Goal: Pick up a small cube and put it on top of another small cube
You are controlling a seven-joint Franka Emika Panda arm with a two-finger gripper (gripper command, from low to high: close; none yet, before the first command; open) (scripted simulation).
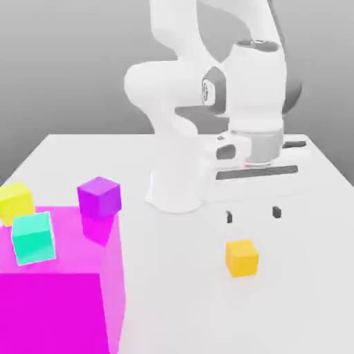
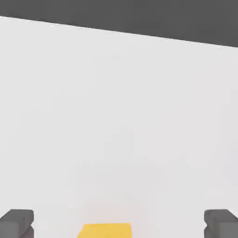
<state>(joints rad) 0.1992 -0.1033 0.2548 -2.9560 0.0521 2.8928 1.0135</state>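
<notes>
magenta block (image 1: pixel 59 304) looms at the exterior view's left, well apart. gripper (image 1: pixel 252 213) hovers spread wide, holding nothing. amber small cube (image 1: pixel 241 258) sits on white table (image 1: pixel 173 276) just below. best to lower straight, centre fingertips (image 2: pixel 16 223) astride opposite faces.

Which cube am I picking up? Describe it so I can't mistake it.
Start at the robot's white base on the white table. In front of it, just below the open fingers, sits the small cube. It is amber and stands alone, far from the other cubes.
</notes>
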